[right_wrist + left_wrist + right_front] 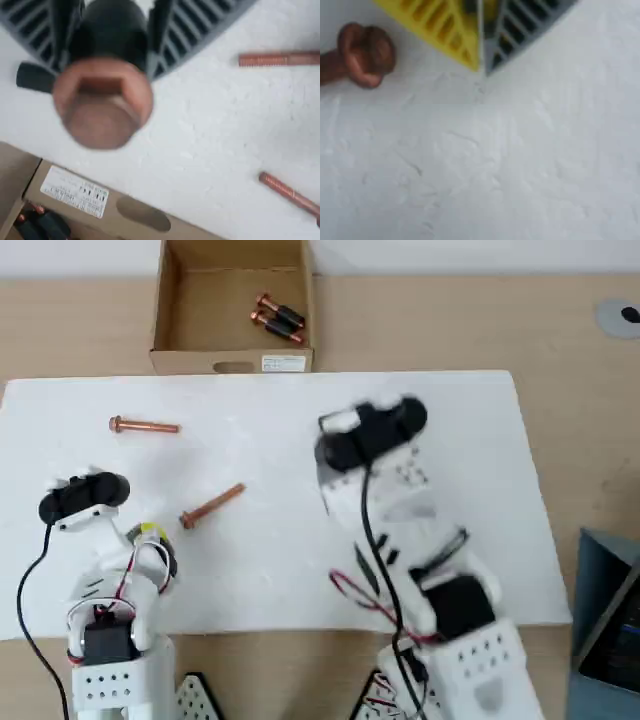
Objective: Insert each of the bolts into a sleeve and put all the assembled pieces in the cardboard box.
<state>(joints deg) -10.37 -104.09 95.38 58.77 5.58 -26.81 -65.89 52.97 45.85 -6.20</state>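
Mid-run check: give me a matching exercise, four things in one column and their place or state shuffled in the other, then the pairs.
1 finished pieces
2 loose bolts
3 right pincer
4 left pincer

A shut beside a bolt head
B lying on the white mat
C inside the cardboard box
D shut on a sleeved bolt

Pairs: 1-C, 2-B, 3-D, 4-A

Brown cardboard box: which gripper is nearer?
Right. The right gripper, shut on a black sleeve holding a copper bolt, hangs over the white mat just short of the brown cardboard box. The left gripper sits farther from the box, beside a loose copper bolt.
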